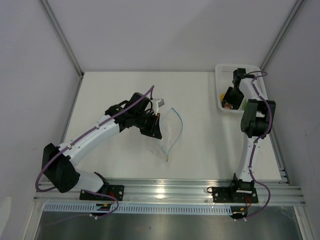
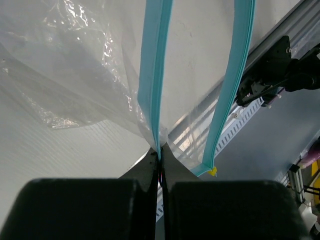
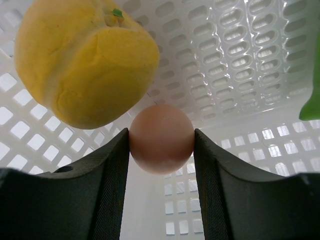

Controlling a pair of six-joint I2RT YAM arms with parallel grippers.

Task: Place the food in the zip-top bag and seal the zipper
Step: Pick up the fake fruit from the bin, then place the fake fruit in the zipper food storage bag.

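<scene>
The clear zip-top bag [image 1: 167, 132] hangs from my left gripper over mid-table, its mouth open. My left gripper [image 1: 156, 116] is shut on one side of the teal zipper strip [image 2: 152, 75]. The other side of the strip [image 2: 231, 85] hangs apart from it and ends in a small yellow tab [image 2: 213, 171]. My right gripper [image 1: 230, 102] is down inside the white lattice basket [image 1: 222, 70]. In the right wrist view its fingers [image 3: 112, 165] are closed on both sides of a smooth peach-pink ball [image 3: 161, 138]. A lumpy round yellow food piece [image 3: 85, 60] lies just behind the ball. A bright green piece [image 3: 311, 102] shows at the right edge.
The basket stands at the table's back right corner, close to the enclosure post. Its lattice wall [image 3: 225, 50] surrounds my right gripper. The aluminium rail [image 1: 170, 190] with both arm bases runs along the near edge.
</scene>
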